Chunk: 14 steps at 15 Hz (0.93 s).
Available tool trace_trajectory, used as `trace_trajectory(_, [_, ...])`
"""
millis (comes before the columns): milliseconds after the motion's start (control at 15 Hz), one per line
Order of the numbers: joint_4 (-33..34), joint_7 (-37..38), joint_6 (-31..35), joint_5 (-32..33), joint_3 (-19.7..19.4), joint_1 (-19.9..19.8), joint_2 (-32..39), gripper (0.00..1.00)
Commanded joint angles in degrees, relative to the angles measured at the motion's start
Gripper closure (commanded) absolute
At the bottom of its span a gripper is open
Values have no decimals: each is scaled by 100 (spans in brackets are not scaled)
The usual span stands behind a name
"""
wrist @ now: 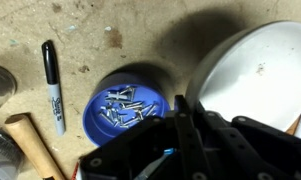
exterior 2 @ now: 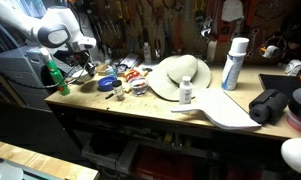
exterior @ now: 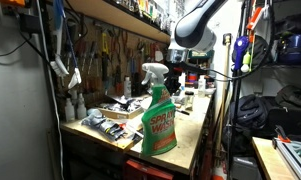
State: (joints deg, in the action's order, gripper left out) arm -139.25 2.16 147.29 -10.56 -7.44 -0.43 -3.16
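The gripper [wrist: 180, 128] filled the lower edge of the wrist view as one dark mass. Its fingers ran together in shadow, nearly shut on a thin white rim.

Just beyond the fingertips a blue bowl [wrist: 95, 118] sat on the worn wooden bench top [wrist: 140, 40], holding a loose heap of small metal screws [wrist: 123, 108]. The gripper hung above the bowl's near rim, not in contact with it as far as the view showed. A white round vessel [wrist: 255, 75], a bowl or a plate, hung from the gripper close beside the blue bowl. A black marker [wrist: 52, 85] lay on the opposite side, apart from the bowl. A wooden handle [wrist: 30, 145] lay nearer the corner of the wrist view.

In an exterior view the Panda arm [exterior 2: 58, 30] bent over the bench's far end, with the same blue bowl [exterior 2: 108, 82] below it. In an exterior view a green spray bottle [exterior: 158, 118] stood upright at the bench's front edge, well apart from the gripper, and hand tools [exterior: 110, 50] hung on the wall behind.

In my judgement, working well over this bowl called for a plumb, slow approach centred on the screws. The fingers and the white vessel they held had to keep clear of the blue rim, since a nudge could tip the light bowl and scatter its contents.
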Motion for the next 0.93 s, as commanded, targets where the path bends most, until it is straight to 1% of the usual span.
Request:
trace_trajectory(0, [160,199,192,-47,131,-144,337,98])
trace_trajectory(667, [398,184,96,-477,276,-183,698,98])
trace_trajectory(733, [404,216,108,-456,274,-184,714,68])
trace_trajectory(800, [409,243,125,-423,269,-187,727,66])
trace_trajectory(867, [421,268,124,-403,264,-193,732,60])
